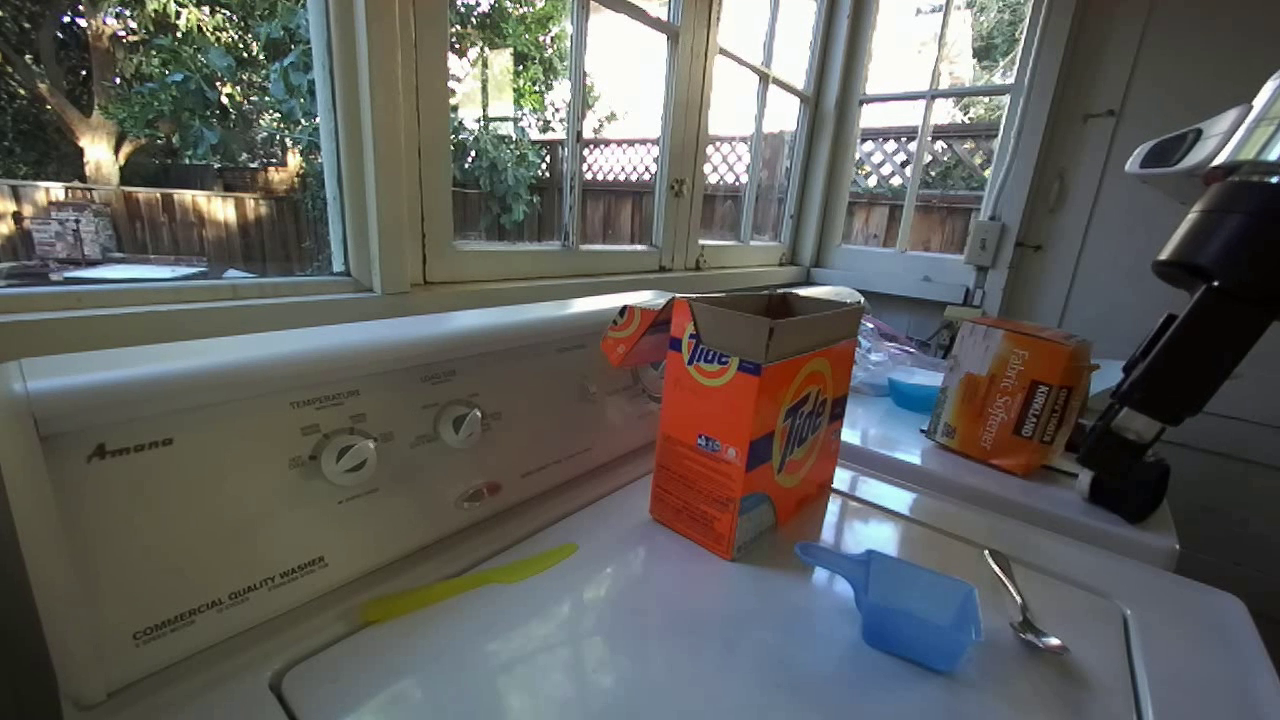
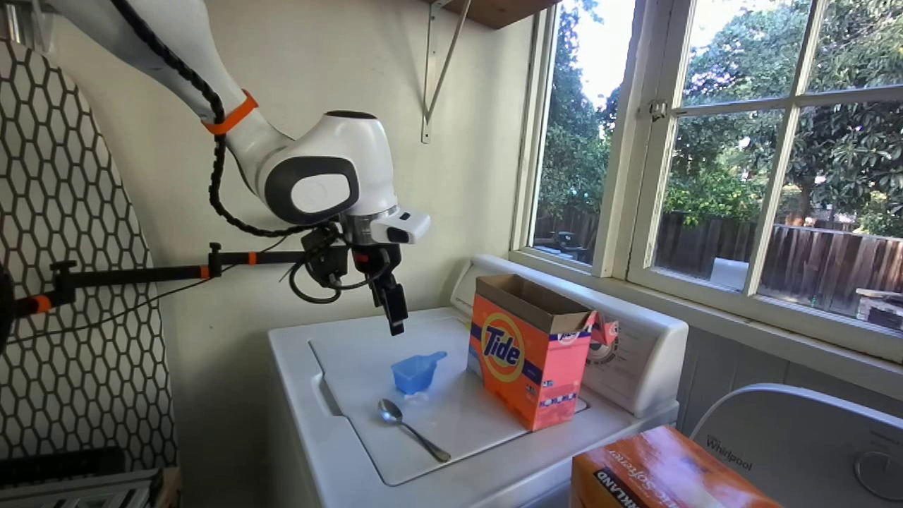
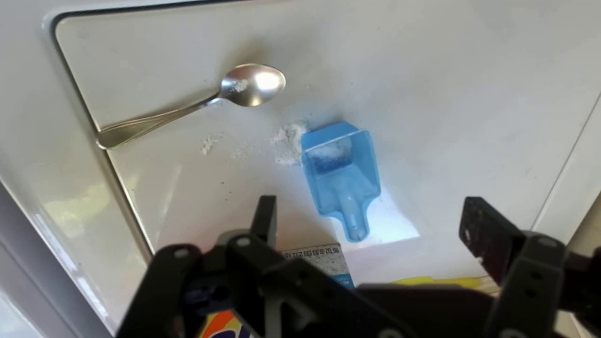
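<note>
The arm [image 2: 264, 144] is white, the gripper [image 3: 370, 213] black.

Daylight is admitted by the windows [image 1: 630, 120], which are bleached white in places. Glare is spread on the washer lid [image 3: 446, 117] beside the blue scoop [image 3: 345, 173], and a highlight is caught by the spoon [image 3: 251, 87]. The lower wall [image 2: 219, 395] is left in dim shade.
</note>
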Action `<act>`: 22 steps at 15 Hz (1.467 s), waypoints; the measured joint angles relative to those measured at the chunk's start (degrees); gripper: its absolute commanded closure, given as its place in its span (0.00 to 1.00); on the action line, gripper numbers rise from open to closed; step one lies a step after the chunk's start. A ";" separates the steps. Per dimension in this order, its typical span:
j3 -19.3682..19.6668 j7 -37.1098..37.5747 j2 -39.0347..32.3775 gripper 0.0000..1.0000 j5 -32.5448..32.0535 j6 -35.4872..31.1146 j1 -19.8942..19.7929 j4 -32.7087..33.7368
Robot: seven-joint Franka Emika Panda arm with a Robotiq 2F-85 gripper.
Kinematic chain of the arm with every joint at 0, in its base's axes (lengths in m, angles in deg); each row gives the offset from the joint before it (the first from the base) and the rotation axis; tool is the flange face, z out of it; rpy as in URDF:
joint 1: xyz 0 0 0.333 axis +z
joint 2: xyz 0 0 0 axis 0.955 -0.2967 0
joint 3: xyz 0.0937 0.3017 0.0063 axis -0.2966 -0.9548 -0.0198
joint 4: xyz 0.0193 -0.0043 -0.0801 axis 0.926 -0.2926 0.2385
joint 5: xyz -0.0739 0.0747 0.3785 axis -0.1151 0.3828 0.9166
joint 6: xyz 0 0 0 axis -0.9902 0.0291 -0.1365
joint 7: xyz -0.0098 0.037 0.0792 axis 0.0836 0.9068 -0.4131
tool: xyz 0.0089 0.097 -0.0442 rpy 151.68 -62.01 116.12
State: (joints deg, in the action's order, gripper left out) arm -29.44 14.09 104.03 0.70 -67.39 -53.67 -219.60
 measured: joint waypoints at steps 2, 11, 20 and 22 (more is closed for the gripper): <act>-0.56 0.01 -2.03 0.00 -0.01 -2.35 0.21 0.01; -1.48 0.67 -9.29 0.00 -2.98 -10.09 0.20 0.13; -1.67 12.59 -13.59 0.00 -21.03 -15.68 -3.15 0.81; -1.62 15.88 -14.21 0.00 -25.07 -15.68 -3.68 1.52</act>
State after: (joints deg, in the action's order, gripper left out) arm -31.06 29.97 89.82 -24.37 -83.07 -57.35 -218.08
